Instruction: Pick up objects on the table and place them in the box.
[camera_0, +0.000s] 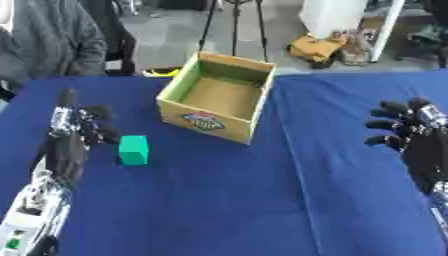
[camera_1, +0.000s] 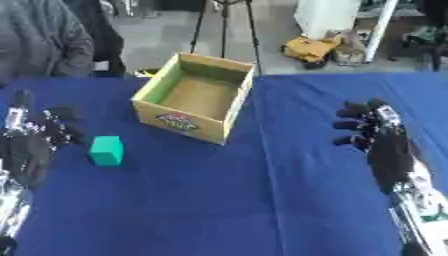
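Observation:
A green block (camera_0: 133, 150) lies on the blue table (camera_0: 262, 200), left of centre. An open cardboard box (camera_0: 219, 96) with a green inner wall stands behind it and to its right, and looks empty. My left hand (camera_0: 72, 137) is just left of the block, fingers relaxed and apart, holding nothing and not touching the block. At the right side my right hand (camera_1: 378, 137) rests above the cloth, fingers slightly bent, with nothing in it.
A person in a grey top (camera_0: 48, 40) sits at the table's far left edge. Beyond the table are a tripod (camera_0: 234, 25) and a yellow bag (camera_0: 317, 47) on the floor.

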